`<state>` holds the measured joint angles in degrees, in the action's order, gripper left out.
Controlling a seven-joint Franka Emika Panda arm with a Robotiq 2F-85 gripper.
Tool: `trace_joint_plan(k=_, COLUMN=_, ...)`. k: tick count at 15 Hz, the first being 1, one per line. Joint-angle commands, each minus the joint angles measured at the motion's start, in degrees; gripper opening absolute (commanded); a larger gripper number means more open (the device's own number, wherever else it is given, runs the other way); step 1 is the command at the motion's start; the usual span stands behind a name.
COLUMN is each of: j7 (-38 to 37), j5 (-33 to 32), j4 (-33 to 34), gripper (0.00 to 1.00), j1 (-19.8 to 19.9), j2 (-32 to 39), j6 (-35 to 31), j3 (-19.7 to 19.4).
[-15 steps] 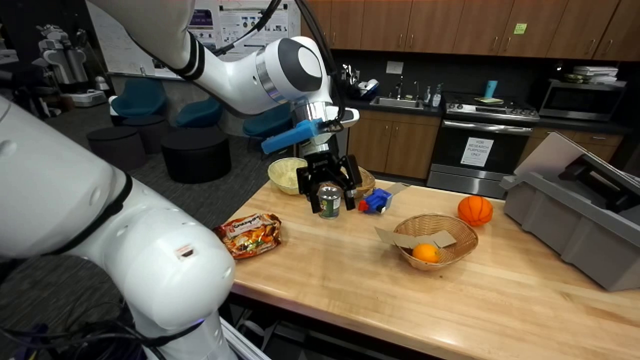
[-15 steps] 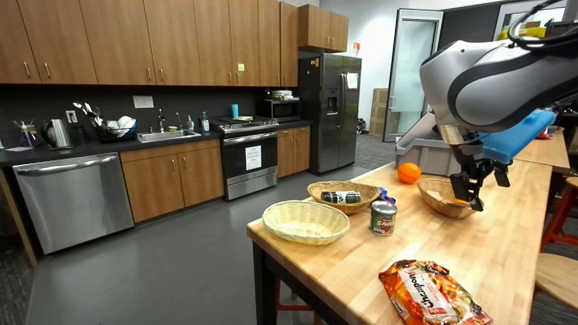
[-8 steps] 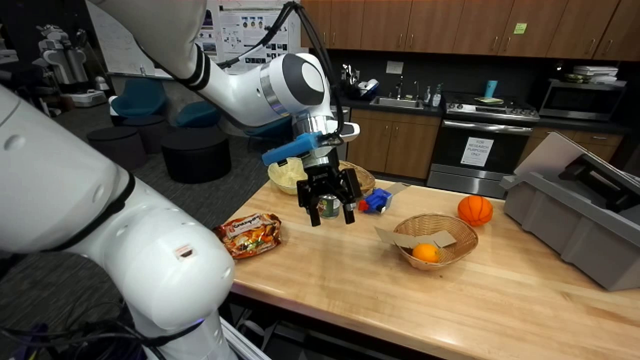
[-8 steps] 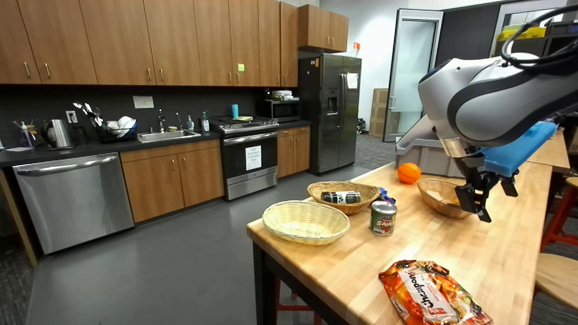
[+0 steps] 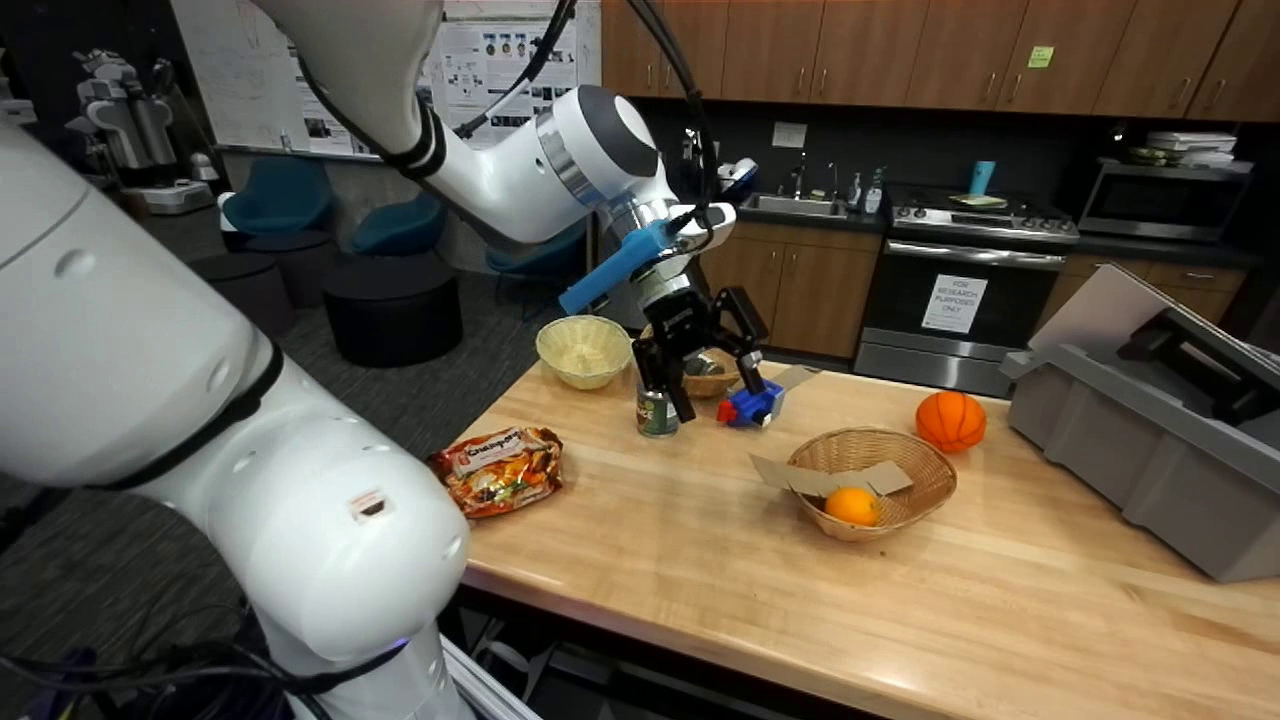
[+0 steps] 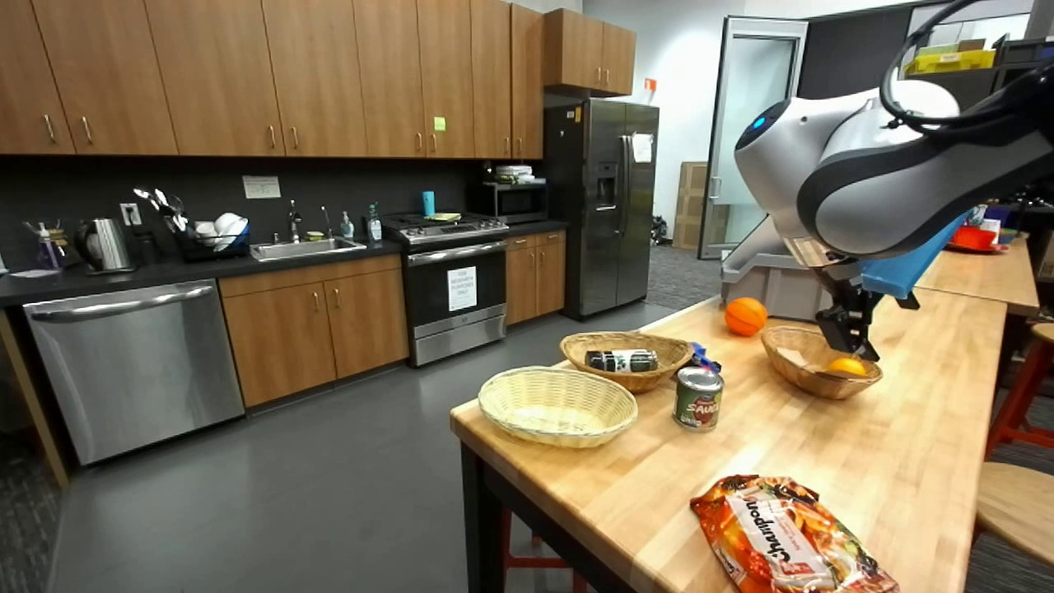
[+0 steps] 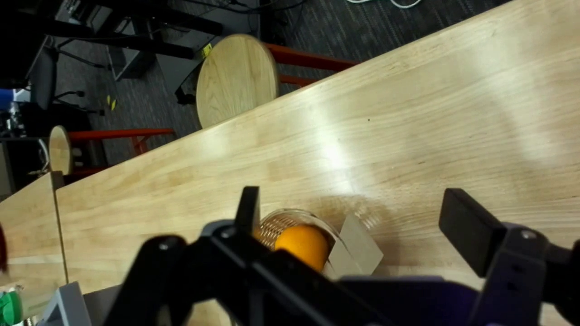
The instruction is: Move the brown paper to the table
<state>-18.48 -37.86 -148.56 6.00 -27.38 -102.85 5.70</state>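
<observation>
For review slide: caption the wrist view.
Open Robotiq gripper above a butcher-block table; wicker basket holds an orange, brown paper overhanging one side.

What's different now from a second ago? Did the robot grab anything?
In an exterior view, the gripper moved to the right and tilted. It took hold of nothing and let nothing go: its jaws stand open. The paper stayed in the basket with the orange, one end poking out. The can and bag stayed put too.
</observation>
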Motion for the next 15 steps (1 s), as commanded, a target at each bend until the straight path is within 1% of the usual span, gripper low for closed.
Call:
trace_joint_plan(k=1, j7=-1.41, j5=-3.28, j4=4.72, gripper=1.00, j1=-1.15, j2=5.66, j6=1.71, j3=0.40)
trace_joint_plan(k=6, j7=-0.97, j5=-4.51, j4=8.35, gripper=1.00, j1=-2.36, j2=11.02, j6=1.82, j3=-0.52)
trace_joint_plan(k=12, j7=-1.38, j5=-3.72, j4=8.67, gripper=1.00, j1=-2.94, j2=12.87, j6=3.08, j3=-1.37)
trace_joint_plan(k=15, j7=-1.33, j5=-2.71, j4=8.84, gripper=1.00, j1=-3.49, j2=14.70, j6=2.53, j3=-1.59)
